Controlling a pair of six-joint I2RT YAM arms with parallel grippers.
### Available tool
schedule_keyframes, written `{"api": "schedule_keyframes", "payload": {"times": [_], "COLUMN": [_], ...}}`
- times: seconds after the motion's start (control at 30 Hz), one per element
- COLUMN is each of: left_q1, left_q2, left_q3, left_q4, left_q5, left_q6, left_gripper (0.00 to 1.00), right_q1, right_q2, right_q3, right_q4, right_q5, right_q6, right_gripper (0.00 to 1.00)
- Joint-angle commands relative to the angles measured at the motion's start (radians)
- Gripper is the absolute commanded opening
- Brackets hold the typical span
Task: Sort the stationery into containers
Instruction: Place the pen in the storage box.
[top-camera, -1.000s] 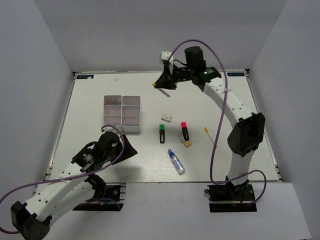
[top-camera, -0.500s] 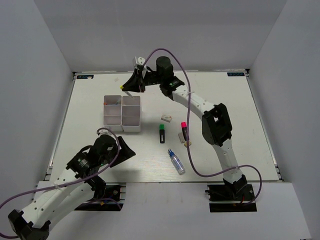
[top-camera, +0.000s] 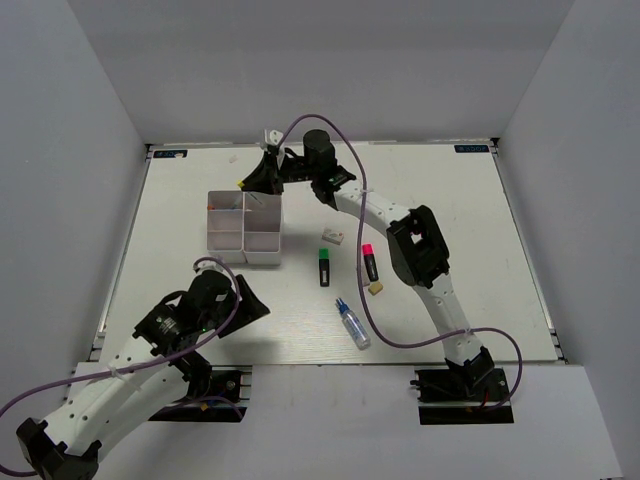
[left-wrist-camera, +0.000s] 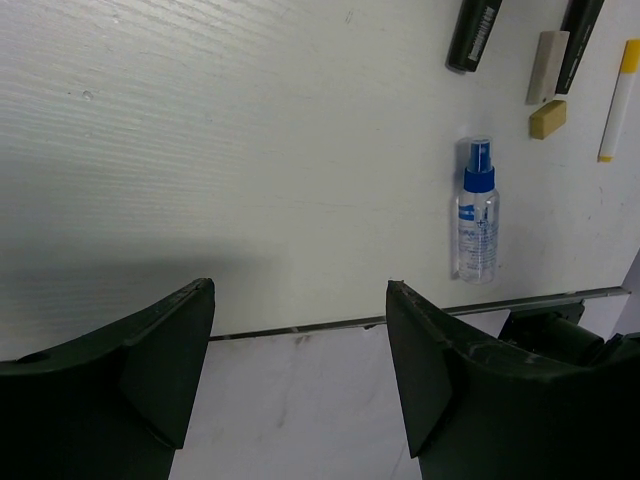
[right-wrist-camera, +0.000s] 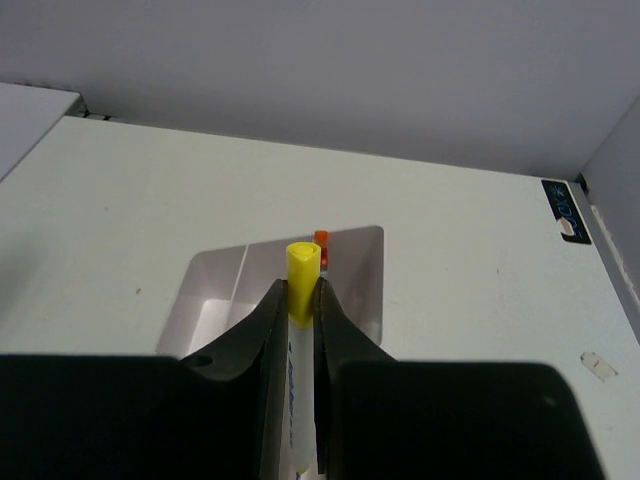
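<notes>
One quick swing — right gripper (right-wrist-camera: 303, 296), pinching a yellow-tipped pen (right-wrist-camera: 302, 265), reaches the organizer box (top-camera: 262, 257) — drop next; left gripper (left-wrist-camera: 298, 305) spread wide, empty.

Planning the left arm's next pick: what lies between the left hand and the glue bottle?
Only bare tabletop separates the left hand from the glue bottle, as the left wrist view shows.

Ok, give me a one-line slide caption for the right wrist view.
Right gripper shut on a yellow-tipped pen, with the white organizer box beyond it.
</notes>
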Motion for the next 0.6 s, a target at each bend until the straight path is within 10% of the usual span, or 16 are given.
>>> {"api": "schedule_keyframes", "payload": {"times": [0.0,0.23,0.47,0.57], "left_q1": [-0.003,-0.003,-0.003,-0.003], "left_q2": [0.001,0.001,0.020,0.031], "left_q3": [0.025,0.053,0.053,0.053], "left_q4": [-0.022,-0.042,0.011,0.050], "left_q5": [0.001,-0.019,-0.019,-0.028], "left_q6": [-0.004,-0.004,0.005,0.023], "left_gripper": [0.79,0.80,0.80,0.78], "right_q1": [-0.006,-0.010,-0.040,-0.092], "right_q2": [0.012,-0.005,-0.166,-0.297], "right_q3": [0.054,0.034,-0.052,-0.085], "right_q4": [0.021,-0.003,-0.041,-0.187], "right_q5": [0.037,0.042,0.067,0.172], "right_q6": [-0.049,-0.071,-0.054,-0.048], "right_gripper": [0.09,0.51,0.47,0.26]}}
